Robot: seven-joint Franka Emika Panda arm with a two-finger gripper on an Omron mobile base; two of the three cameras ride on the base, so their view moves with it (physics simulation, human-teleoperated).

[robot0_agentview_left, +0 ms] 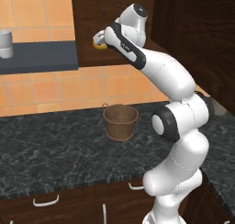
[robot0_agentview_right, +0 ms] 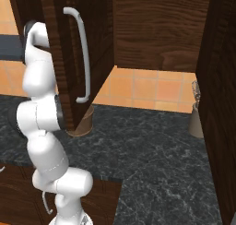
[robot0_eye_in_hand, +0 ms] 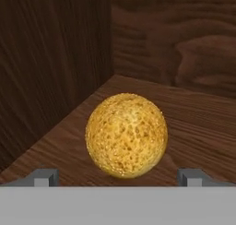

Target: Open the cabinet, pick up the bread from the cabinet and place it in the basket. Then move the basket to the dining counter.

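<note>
The dark wood cabinet (robot0_agentview_right: pixel 152 30) stands open, its door with the silver bar handle (robot0_agentview_right: pixel 83 58) swung out toward me. On the cabinet floor sits the bread (robot0_eye_in_hand: pixel 126 135), a round golden lump, also seen as a yellow spot (robot0_agentview_left: pixel 98 45) beside my hand. My gripper (robot0_eye_in_hand: pixel 118 178) is inside the cabinet and open. Its fingertips (robot0_eye_in_hand: pixel 44 177) stand wide on either side of the bread without touching it. Below the cabinet, the brown basket (robot0_agentview_left: pixel 120 121) stands upright on the black counter; in the right base view the door half hides it. The dining counter is out of view.
The black marbled counter (robot0_agentview_left: pixel 55 149) runs under the cabinet, with drawers and curved handles (robot0_agentview_left: pixel 46 201) below. A grey shelf (robot0_agentview_left: pixel 41 55) with a pale cup (robot0_agentview_left: pixel 5 43) hangs at the left. A beige utensil holder (robot0_agentview_right: pixel 197 115) stands by the dark side wall (robot0_agentview_right: pixel 221 104).
</note>
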